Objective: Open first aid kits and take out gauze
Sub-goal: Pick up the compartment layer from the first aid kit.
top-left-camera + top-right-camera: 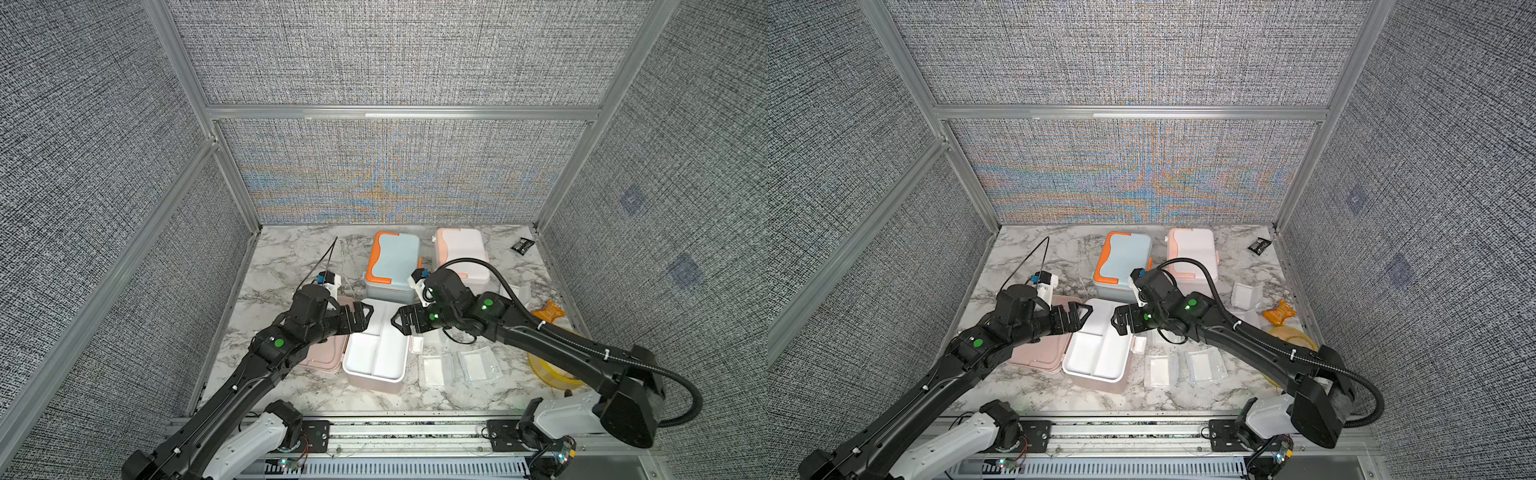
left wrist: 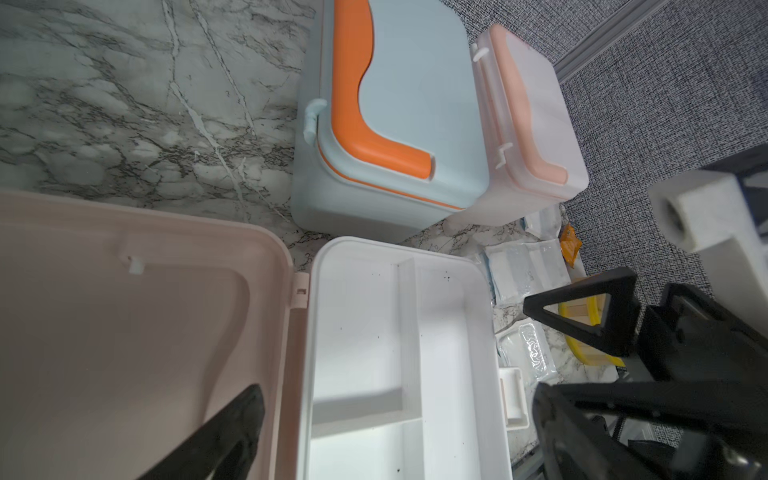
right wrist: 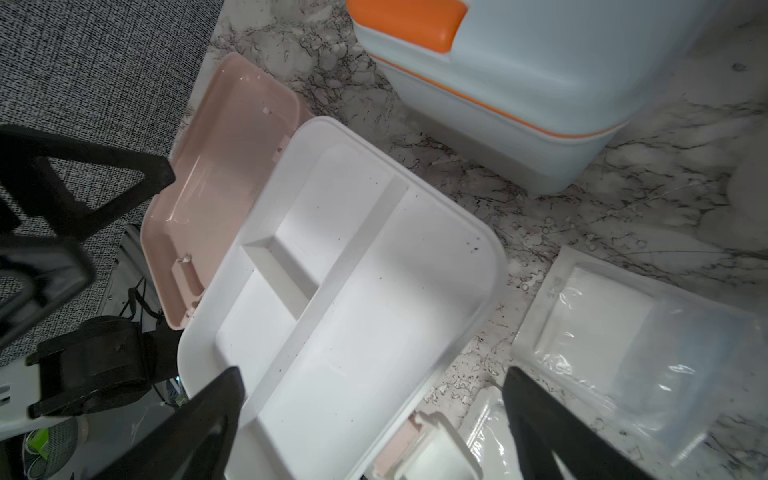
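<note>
We show a tabletop (image 1: 291,257) of white marble pattern veined in grey and black, enclosed by walls (image 1: 83,166) of grey-and-white woven speckle. We distinguish by colour the pink kit (image 1: 374,384) with a white tray and pale pink lid (image 2: 124,332), the light blue kit (image 1: 392,259) with orange handle and seam, and the white kit (image 1: 461,245) with peach handle. The gauze pads (image 1: 436,368) are white in clear wrappers; the packet (image 1: 523,244) is black; a crumpled wrapper (image 1: 548,311) is orange.
</note>
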`<action>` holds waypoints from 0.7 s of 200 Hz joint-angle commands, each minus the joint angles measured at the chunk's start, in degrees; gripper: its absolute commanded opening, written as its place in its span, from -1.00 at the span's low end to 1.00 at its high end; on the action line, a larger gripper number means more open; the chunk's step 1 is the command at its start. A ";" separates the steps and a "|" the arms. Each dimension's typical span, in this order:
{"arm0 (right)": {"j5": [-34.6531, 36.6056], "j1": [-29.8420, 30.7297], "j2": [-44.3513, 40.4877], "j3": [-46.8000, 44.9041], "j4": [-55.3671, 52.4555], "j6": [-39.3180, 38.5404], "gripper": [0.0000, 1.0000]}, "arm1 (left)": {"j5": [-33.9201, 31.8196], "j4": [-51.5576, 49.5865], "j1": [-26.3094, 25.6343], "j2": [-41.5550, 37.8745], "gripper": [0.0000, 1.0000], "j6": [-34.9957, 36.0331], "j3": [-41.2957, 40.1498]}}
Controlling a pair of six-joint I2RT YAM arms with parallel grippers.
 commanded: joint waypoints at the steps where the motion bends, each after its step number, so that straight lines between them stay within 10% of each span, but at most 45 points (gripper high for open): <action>1: 2.97 0.11 0.77 1.66 -2.96 1.64 0.98 | 1.03 2.66 0.46 -1.83 0.99 -0.92 -0.56; 75: 12.07 6.61 1.53 8.51 -8.26 4.80 0.97 | -0.20 0.16 0.50 -17.22 1.00 -2.78 -5.08; 140: 19.54 13.56 7.66 15.74 -15.33 13.07 0.30 | -0.43 -7.44 0.50 -28.56 0.99 -4.03 -5.81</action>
